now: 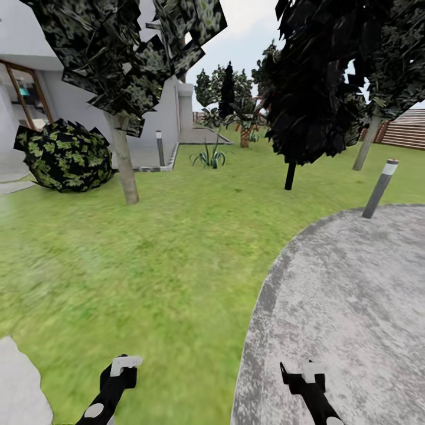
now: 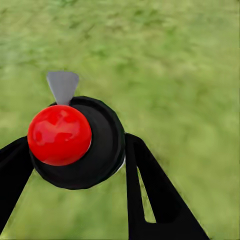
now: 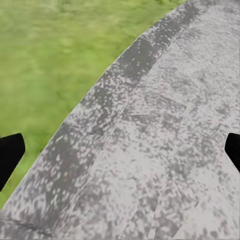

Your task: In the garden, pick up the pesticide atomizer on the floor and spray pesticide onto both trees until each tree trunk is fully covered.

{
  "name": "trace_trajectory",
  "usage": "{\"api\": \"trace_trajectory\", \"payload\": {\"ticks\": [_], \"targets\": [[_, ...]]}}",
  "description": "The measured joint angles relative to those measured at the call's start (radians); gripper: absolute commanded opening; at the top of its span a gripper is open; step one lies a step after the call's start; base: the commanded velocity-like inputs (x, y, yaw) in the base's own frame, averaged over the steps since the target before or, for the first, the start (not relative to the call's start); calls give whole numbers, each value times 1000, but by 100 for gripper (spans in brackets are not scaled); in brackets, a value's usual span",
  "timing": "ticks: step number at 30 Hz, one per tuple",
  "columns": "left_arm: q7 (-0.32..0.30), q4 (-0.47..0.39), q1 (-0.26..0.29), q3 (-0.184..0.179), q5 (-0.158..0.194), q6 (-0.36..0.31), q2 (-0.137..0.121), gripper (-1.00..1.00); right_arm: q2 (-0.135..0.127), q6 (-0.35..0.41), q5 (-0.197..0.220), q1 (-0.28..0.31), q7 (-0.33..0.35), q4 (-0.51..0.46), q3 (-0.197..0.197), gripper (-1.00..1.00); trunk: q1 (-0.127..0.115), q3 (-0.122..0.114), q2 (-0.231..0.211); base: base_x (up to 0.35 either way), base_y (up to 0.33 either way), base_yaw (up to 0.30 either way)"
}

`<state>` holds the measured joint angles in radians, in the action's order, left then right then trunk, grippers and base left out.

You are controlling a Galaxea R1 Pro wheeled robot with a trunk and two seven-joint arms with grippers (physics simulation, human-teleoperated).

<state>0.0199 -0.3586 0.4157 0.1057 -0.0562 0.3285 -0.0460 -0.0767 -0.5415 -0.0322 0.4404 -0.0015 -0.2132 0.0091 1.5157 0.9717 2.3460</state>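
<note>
Paving (image 1: 354,307) of rough grey stone, the floor, curves out from under the right gripper (image 1: 302,373), and its darker rounded edge sweeps from beside that gripper up toward a short bollard (image 1: 379,188) standing at the far rim. In the right wrist view the same curved edge (image 3: 95,125) runs across with grass on one side, and the two black fingertips (image 3: 10,152) sit wide apart at the frame's sides, so that claw is spread open with nothing in it. The left gripper (image 1: 121,372) hangs over the lawn (image 1: 147,260), just short of the paving edge; its wrist view shows it closed around the atomizer (image 2: 80,142), a round black body with a red ball and a grey tab, with black fingers (image 2: 150,190) on either side of it. A pale slab corner (image 1: 20,383) lies beyond the left gripper, away from the paving. Open grass stretches wide from the paving edge out to a thick pale trunk (image 1: 124,159) under dark leaves, with a round bush (image 1: 65,154) beside it and the white house (image 1: 71,88) behind. Past the bollard a thin dark-stemmed tree (image 1: 290,175) stands, then a second pale leaning trunk (image 1: 366,144) near the slatted fence (image 1: 407,130).
</note>
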Motion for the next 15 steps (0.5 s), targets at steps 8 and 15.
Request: {"api": "trace_trajectory", "payload": {"ticks": [8,15], "targets": [[0,0,0,0,-1,1,0,-100,0,0,0,0,0,0,0,100,0,0,0,154,303,279],[0,0,0,0,-1,1,0,-100,0,0,0,0,0,0,0,100,0,0,0,177,295,279]]}}
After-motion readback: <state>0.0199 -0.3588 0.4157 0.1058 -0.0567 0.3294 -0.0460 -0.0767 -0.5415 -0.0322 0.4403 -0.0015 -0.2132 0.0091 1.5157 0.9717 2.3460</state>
